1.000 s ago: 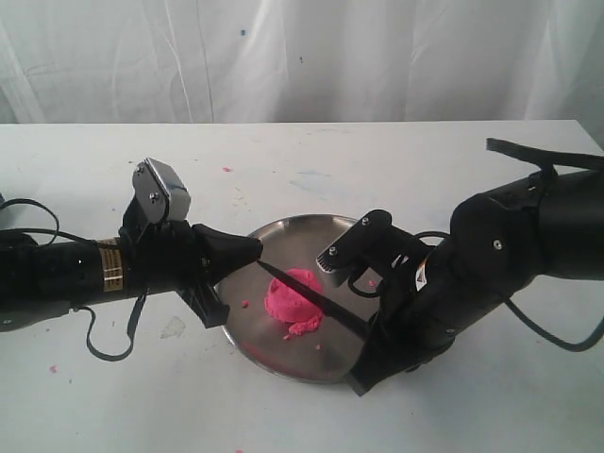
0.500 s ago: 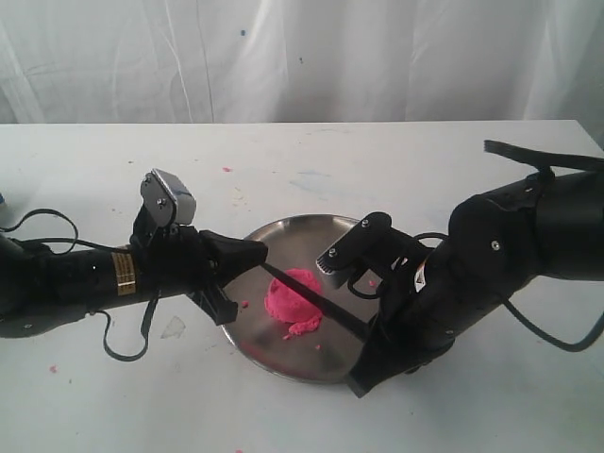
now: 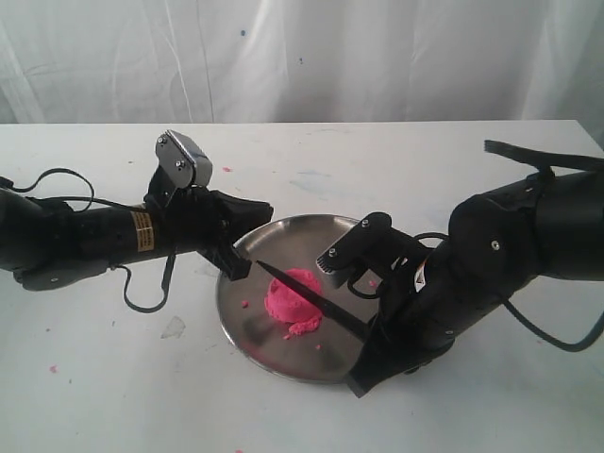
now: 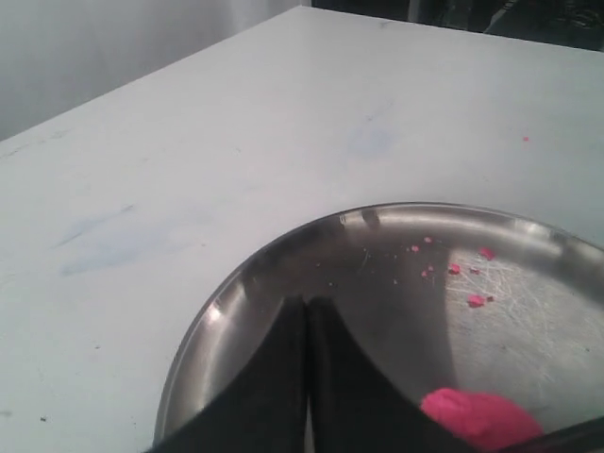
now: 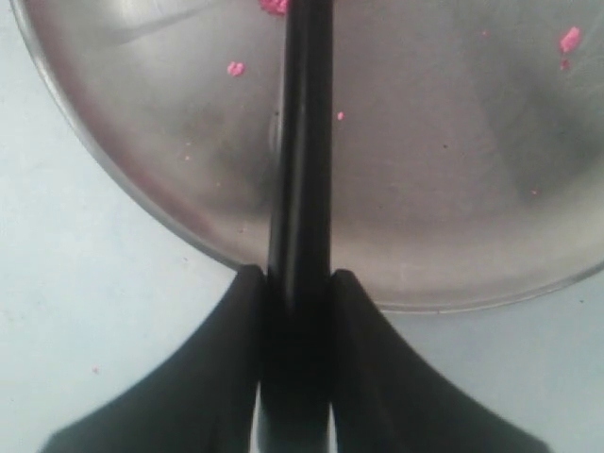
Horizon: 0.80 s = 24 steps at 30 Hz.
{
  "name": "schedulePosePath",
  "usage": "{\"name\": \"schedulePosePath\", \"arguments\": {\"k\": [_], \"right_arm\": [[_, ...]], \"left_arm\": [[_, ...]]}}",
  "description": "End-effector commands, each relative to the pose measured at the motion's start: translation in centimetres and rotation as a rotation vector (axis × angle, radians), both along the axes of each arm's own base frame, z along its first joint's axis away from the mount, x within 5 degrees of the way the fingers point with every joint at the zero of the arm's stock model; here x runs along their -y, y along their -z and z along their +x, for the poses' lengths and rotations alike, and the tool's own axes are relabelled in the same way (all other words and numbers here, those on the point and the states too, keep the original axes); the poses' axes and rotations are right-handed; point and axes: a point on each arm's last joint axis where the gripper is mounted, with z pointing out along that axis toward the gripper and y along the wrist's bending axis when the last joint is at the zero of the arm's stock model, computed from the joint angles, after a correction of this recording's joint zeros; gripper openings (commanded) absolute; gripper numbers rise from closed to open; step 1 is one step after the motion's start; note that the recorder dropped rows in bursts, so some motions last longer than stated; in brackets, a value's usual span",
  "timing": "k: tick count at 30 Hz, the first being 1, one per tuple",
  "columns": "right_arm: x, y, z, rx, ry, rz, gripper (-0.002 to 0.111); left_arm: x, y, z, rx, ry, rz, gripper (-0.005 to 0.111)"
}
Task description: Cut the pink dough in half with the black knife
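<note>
The pink dough [image 3: 293, 304] is one rounded mound in the middle of the round steel plate [image 3: 247, 316]. The black knife [image 3: 304, 294] lies slanted across the top of the mound, its tip pointing to the plate's left rim. My right gripper [image 3: 366, 338] is shut on the knife's handle at the plate's near right edge. In the right wrist view the handle [image 5: 300, 142] sits clamped between the fingers [image 5: 236, 321]. My left gripper [image 3: 267, 210] is shut with nothing in it and hovers over the plate's far left rim. The left wrist view shows the dough [image 4: 481, 418] at the bottom right, beside the closed fingers [image 4: 283, 326].
Small pink crumbs [image 4: 475, 300] lie scattered on the plate, and others dot the white table [image 3: 226, 170]. A black strap [image 3: 528, 151] hangs from the right arm. A white curtain closes off the back of the table.
My left gripper has risen and swung from beside the plate's left edge to above its far left rim. The right gripper, knife and dough have stayed still.
</note>
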Motion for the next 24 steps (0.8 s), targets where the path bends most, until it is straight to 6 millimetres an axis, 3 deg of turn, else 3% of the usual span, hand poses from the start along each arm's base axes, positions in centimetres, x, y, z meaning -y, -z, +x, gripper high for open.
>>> {"name": "schedulePosePath", "arguments": {"k": [1, 13, 24], "right_arm": [[0.0, 0.0, -0.1, 0.004, -0.009, 0.0, 0.0], [0.0, 0.0, -0.1, 0.004, -0.009, 0.0, 0.0], [0.0, 0.0, -0.1, 0.004, -0.009, 0.0, 0.0]], "left_arm": [[0.1, 0.3, 0.1, -0.013, 0.009, 0.006, 0.0], [0.3, 4.2, 0.1, -0.108, 0.03, 0.018, 0.0], [0.0, 5.1, 0.3, -0.146, -0.008, 0.046, 0.0]]}}
